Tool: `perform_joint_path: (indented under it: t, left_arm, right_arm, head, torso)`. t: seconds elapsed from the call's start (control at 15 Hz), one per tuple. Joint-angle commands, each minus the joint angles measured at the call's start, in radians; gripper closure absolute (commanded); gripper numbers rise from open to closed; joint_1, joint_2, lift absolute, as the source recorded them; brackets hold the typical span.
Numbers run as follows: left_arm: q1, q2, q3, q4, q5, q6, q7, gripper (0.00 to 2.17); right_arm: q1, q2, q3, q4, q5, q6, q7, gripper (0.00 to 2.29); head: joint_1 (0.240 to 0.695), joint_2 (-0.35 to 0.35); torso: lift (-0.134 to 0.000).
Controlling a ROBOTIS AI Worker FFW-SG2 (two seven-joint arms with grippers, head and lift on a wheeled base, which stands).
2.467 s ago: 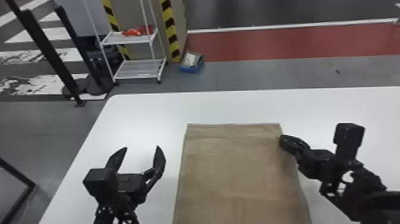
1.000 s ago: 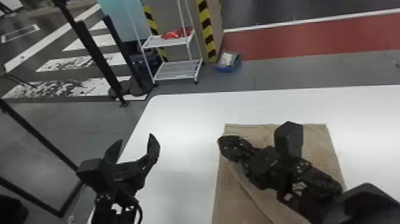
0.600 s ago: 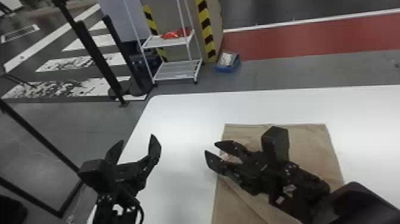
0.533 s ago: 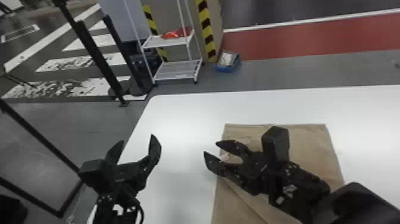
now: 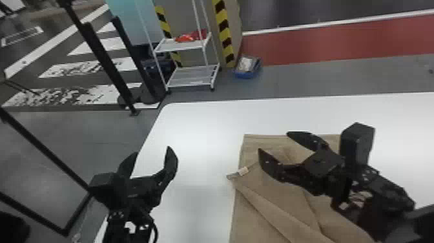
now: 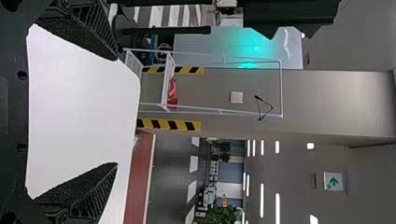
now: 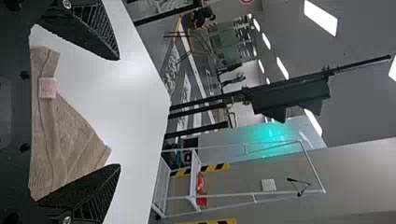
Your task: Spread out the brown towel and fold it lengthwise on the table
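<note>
My left gripper (image 5: 147, 161) stands open over the table's left part, with nothing between its fingers. Above the brown towel (image 5: 268, 206), my right gripper (image 5: 274, 142) is open and holds nothing. The towel lies on the white table with its far-left portion flat; a layer with a pale tag (image 5: 243, 171) is folded diagonally across, its tip poking slightly past the left edge. In the left wrist view, the left gripper (image 6: 116, 112) has its fingers wide apart. Between the parted fingers of the right gripper (image 7: 119, 112), the right wrist view has the towel (image 7: 70, 140) and its tag.
The white table (image 5: 200, 129) has a rounded far-left corner. Beyond it on the floor stand a white wire shelf (image 5: 190, 77), a blue bin (image 5: 248, 68) and dark posts (image 5: 109, 68). Bare tabletop lies between the left gripper and the towel.
The head view has shifted leftward. My right gripper moved left from the towel's far-right corner, a towel layer now folded over, then opened and let go. The left gripper stayed open.
</note>
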Motion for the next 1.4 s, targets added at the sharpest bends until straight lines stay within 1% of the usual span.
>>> perform_joint_path:
  t: [0.0, 0.13, 0.27, 0.33, 0.4, 0.6, 0.67, 0.8, 0.87, 0.93, 1.0, 1.07, 1.2, 1.33]
  left_arm:
    - [-0.01, 0.0, -0.009, 0.003, 0.0, 0.022, -0.014, 0.08]
    - [-0.013, 0.0, -0.025, 0.001, -0.002, 0.022, -0.024, 0.08]
    - [-0.03, 0.0, -0.035, -0.008, -0.005, 0.114, -0.062, 0.08]
    - [-0.039, 0.0, -0.04, -0.011, -0.014, 0.141, -0.085, 0.08]
    - [-0.042, 0.002, -0.043, -0.014, -0.028, 0.147, -0.128, 0.08]
    - [-0.042, 0.012, -0.017, -0.027, -0.057, 0.184, -0.258, 0.08]
    - [-0.042, 0.018, -0.006, -0.027, -0.09, 0.184, -0.329, 0.08]
    - [-0.036, 0.037, 0.02, -0.045, -0.213, 0.203, -0.481, 0.08]
    - [-0.038, 0.051, 0.026, -0.053, -0.239, 0.246, -0.524, 0.09]
    - [-0.044, 0.072, 0.031, -0.068, -0.264, 0.313, -0.567, 0.09]
    - [-0.065, 0.104, 0.024, -0.091, -0.298, 0.445, -0.587, 0.08]
    - [-0.084, 0.129, 0.018, -0.105, -0.334, 0.513, -0.622, 0.08]
    - [-0.122, 0.173, 0.006, -0.135, -0.456, 0.592, -0.751, 0.08]
    - [-0.167, 0.193, -0.008, -0.154, -0.541, 0.62, -0.864, 0.09]
  right_arm:
    - [0.027, -0.009, -0.102, -0.014, -0.002, 0.0, 0.012, 0.04]
    - [0.033, -0.012, -0.185, -0.012, -0.019, 0.007, 0.023, 0.05]
    - [0.038, -0.029, -0.242, -0.011, -0.033, 0.013, 0.024, 0.06]
    - [0.041, -0.038, -0.276, -0.011, -0.025, 0.013, 0.024, 0.07]
    - [0.042, -0.052, -0.309, -0.012, -0.013, 0.01, 0.024, 0.07]
    - [0.044, -0.124, -0.377, -0.014, 0.036, 0.01, 0.029, 0.07]
    - [0.051, -0.14, -0.408, -0.014, 0.048, 0.007, 0.038, 0.08]
    - [0.074, -0.144, -0.48, -0.014, 0.073, 0.01, 0.076, 0.08]
    - [0.082, -0.146, -0.506, -0.014, 0.077, 0.01, 0.089, 0.08]
    - [0.087, -0.15, -0.527, -0.014, 0.087, 0.01, 0.093, 0.08]
    - [0.09, -0.163, -0.54, -0.014, 0.094, 0.01, 0.093, 0.08]
    - [0.097, -0.172, -0.547, -0.015, 0.091, 0.01, 0.098, 0.08]
    - [0.12, -0.175, -0.592, -0.034, 0.091, 0.01, 0.11, 0.08]
    - [0.142, -0.175, -0.624, -0.048, 0.076, 0.01, 0.118, 0.08]
  head:
    - [0.695, 0.35]
    - [0.695, 0.35]
    - [0.695, 0.35]
    - [0.695, 0.35]
    - [0.695, 0.338]
    - [0.695, 0.251]
    - [0.695, 0.193]
    - [0.695, 0.144]
    - [0.695, 0.119]
    - [0.695, 0.1]
    - [0.695, 0.064]
    - [0.695, 0.055]
    - [0.695, 0.042]
    - [0.695, 0.027]
  torso:
    - [-0.125]
    - [-0.125]
    - [-0.125]
    - [-0.125]
    - [-0.125]
    - [-0.125]
    - [-0.125]
    - [-0.125]
    - [-0.125]
    - [-0.125]
    - [-0.125]
    - [-0.125]
    - [-0.125]
    - [-0.125]
